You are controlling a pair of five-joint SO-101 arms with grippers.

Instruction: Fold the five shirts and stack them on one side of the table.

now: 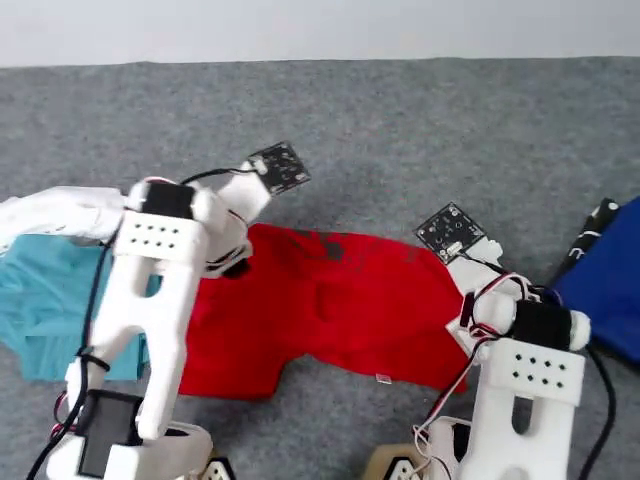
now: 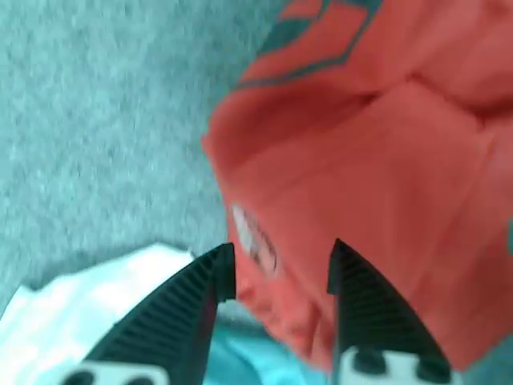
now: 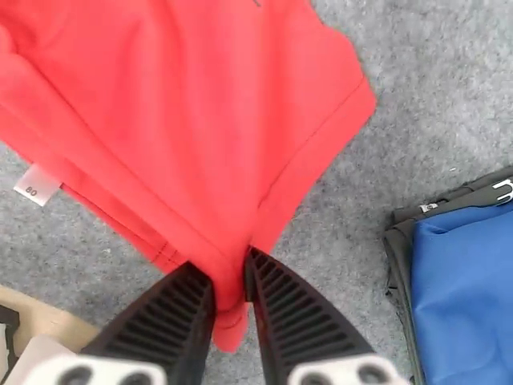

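lying crumpled across the middle of the table, nearer its front edge than its back, the red shirt stretches between the two arms. the high view takes in the whole spread: a teal shirt and a white shirt bunched at the table's left edge, touching the red one, and a blue shirt at the right edge, apart from it. the grip itself shows in the wrist views. in the right wrist view the right gripper has its jaws pressed together on a corner of the red shirt's hem, with a fold of red cloth poking out past them. that view also shows a dark garment tucked under the blue shirt, which is hard to make out from above. in the left wrist view the left gripper has its jaws apart over the red shirt's bunched edge, where it meets the white and teal cloth; whether they touch the fabric i cannot tell. a dark graphic print sits on the red shirt, its shape unclear. a small white tag with printed characters is sewn at the hem, and a neck label shows between the left jaws, its writing too blurred to read.
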